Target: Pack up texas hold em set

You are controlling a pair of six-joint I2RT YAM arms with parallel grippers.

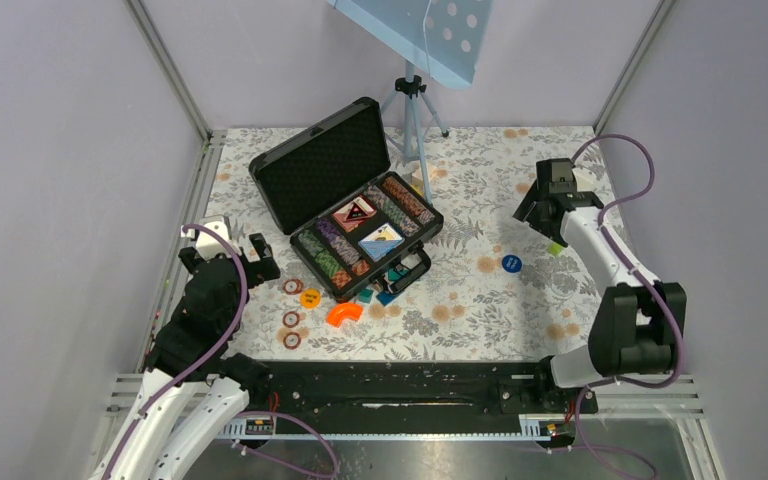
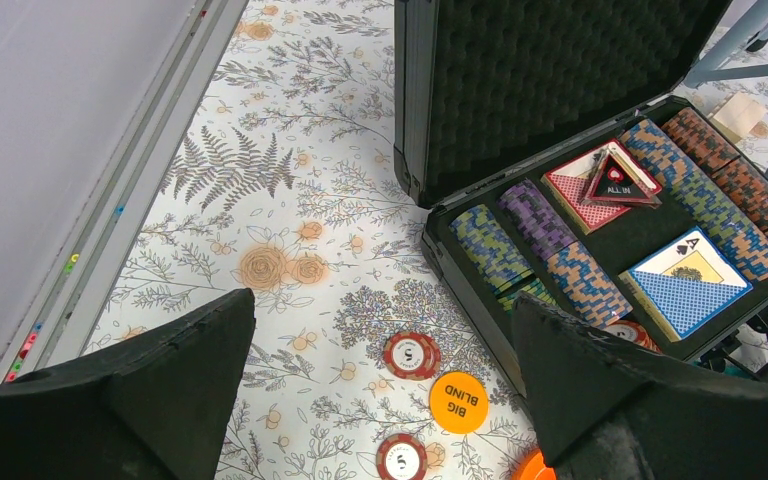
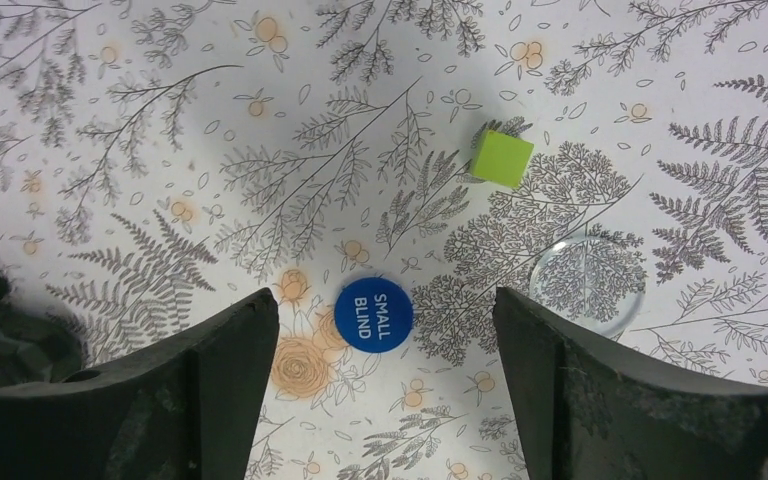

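Left pincer (image 1: 235, 245) gapes open and empty left of the open briefcase (image 1: 325, 175); right pincer (image 1: 545, 222), also parted and empty, hangs well right of it; from the left wrist, red chips (image 2: 411, 355) and an orange chip (image 2: 458, 400) lie by the briefcase's front, chip rows (image 2: 535, 215) and card decks (image 2: 687, 280) inside; from the right wrist, a blue chip (image 3: 373, 314) lies between the fingers (image 3: 215, 370).

One briefcase (image 1: 310, 175), two card decks (image 1: 381, 241), three red chips (image 1: 292, 286) on table (image 1: 480, 300).
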